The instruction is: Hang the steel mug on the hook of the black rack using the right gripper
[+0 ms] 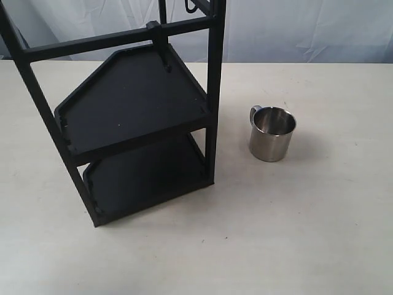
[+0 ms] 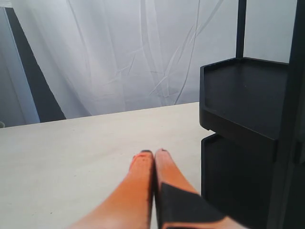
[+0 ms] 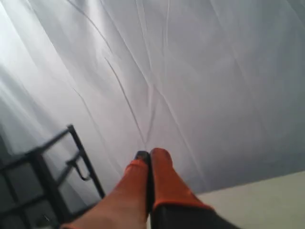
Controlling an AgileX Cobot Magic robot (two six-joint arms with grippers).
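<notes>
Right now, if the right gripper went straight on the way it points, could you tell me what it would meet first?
Probably the white backdrop curtain: the right gripper, jaws shut, aims up at it above the table. The black rack stands off to one side. Depth is unclear.

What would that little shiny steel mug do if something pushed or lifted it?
The steel mug looks polished and mirror-smooth, so it would probably be slippery to pinch. It stands upright on a flat base on the table, so a low push would likely slide it rather than tip it. It seems empty and thin-walled, so probably light, and stiff rather than fragile.
</notes>
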